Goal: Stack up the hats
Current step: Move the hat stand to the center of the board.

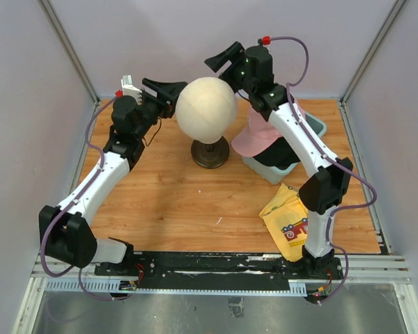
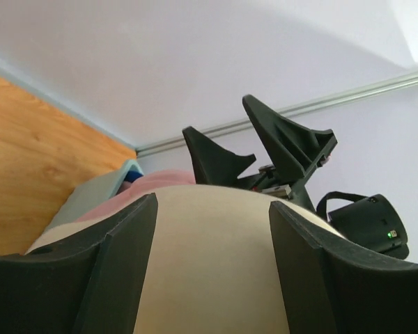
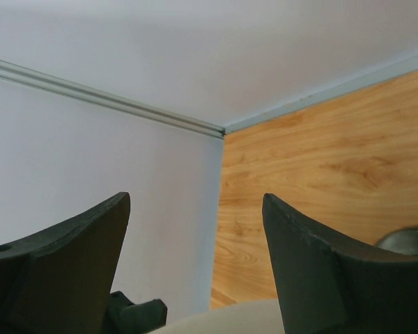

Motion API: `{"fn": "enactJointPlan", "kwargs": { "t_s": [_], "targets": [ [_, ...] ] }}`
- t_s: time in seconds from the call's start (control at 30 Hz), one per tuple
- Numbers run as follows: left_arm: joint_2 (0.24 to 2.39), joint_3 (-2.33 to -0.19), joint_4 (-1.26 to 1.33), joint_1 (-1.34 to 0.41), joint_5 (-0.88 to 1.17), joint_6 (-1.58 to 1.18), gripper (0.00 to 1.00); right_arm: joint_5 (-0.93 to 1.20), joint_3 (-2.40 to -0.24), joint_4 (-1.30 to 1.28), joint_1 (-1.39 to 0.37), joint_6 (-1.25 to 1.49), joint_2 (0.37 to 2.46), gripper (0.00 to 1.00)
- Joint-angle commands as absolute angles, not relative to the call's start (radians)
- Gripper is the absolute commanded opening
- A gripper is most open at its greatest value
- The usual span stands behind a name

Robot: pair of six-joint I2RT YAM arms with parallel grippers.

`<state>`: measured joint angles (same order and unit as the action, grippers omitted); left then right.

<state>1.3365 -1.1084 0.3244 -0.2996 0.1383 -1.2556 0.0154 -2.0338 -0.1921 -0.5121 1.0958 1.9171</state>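
A pink hat [image 1: 253, 140] lies on top of a black hat [image 1: 279, 155] in a pale teal bin [image 1: 282, 171] at the right back of the table. In the left wrist view the pink hat [image 2: 160, 182] peeks over the head, with a bit of blue fabric [image 2: 130, 177] beside it. My left gripper [image 1: 168, 92] is open at the left side of the cream mannequin head [image 1: 206, 108], whose surface fills the gap between its fingers [image 2: 125, 236]. My right gripper [image 1: 225, 58] is open and empty above the head's far right side.
The mannequin head stands on a dark round stand [image 1: 210, 154] mid-table. A yellow cloth with red print [image 1: 287, 219] lies at the front right, next to my right arm. Grey walls enclose the wooden table on three sides.
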Motion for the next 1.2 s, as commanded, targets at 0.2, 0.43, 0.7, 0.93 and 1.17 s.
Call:
{"fn": "enactJointPlan", "kwargs": {
  "t_s": [0.2,0.43,0.7,0.93,1.17],
  "targets": [
    [1.387,-1.19,0.247,-0.275,0.242,-1.207,0.7,0.059,-2.292,-0.218,-0.449,1.071,2.075,0.78],
    [1.343,-1.176,0.221,-0.255,0.248,-1.182,0.71,0.011,-2.126,-0.091,-0.434,1.056,1.997,0.78],
    [1.291,-1.126,0.211,-0.219,0.254,-1.176,0.71,-0.046,-2.1,-0.026,-0.41,1.06,1.988,0.81],
    [1.261,-1.089,0.211,-0.205,0.276,-1.175,0.72,-0.067,-1.991,-0.02,-0.411,1.093,1.884,0.82],
    [1.231,-1.037,0.253,-0.205,0.29,-1.207,0.72,-0.07,-1.832,-0.008,-0.485,1.105,1.788,0.82]
  ]
}}
